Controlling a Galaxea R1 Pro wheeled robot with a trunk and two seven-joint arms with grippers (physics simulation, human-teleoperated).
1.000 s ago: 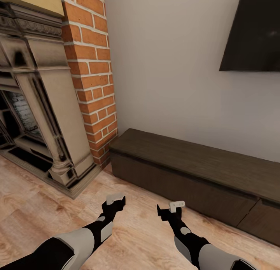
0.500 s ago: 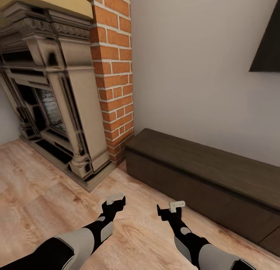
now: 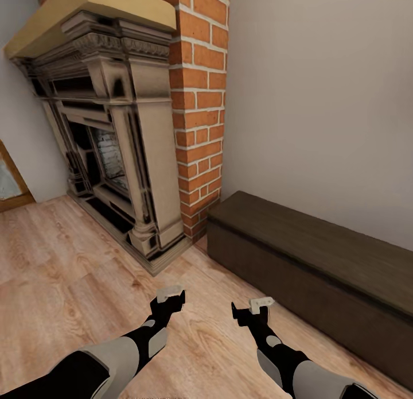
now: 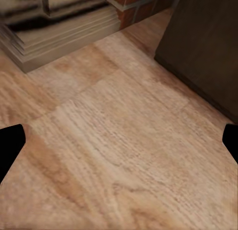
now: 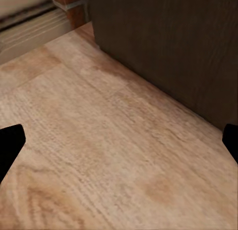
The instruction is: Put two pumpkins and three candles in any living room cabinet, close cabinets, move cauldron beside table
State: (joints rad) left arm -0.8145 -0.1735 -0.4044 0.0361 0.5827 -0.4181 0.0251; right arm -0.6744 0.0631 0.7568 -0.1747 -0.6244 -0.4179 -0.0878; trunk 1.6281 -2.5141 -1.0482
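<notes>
The cabinet [image 3: 312, 255], a long, low, dark brown unit, runs along the pale wall at the right, and its drawer fronts look closed. Its dark end also appears in the left wrist view [image 4: 208, 46] and the right wrist view [image 5: 168, 46]. My left gripper [image 3: 170, 298] and right gripper [image 3: 251, 307] hang low over the wooden floor in front of the cabinet's left end. Both are open and hold nothing, with their fingertips [image 4: 10, 145] [image 5: 10, 143] wide apart. The pumpkins, candles, cauldron and table are out of view.
An ornate fireplace [image 3: 115, 135] with a pale mantel stands at the left against a red brick column [image 3: 198, 100]. Its stepped base [image 3: 149, 252] juts onto the light wooden floor [image 3: 69, 284]. A door edge [image 3: 8, 183] sits at the far left.
The whole view has swung left, so the camera has turned. The fireplace now sits more to the middle and the dark wall screen has left the picture. Both arms keep their pose.
</notes>
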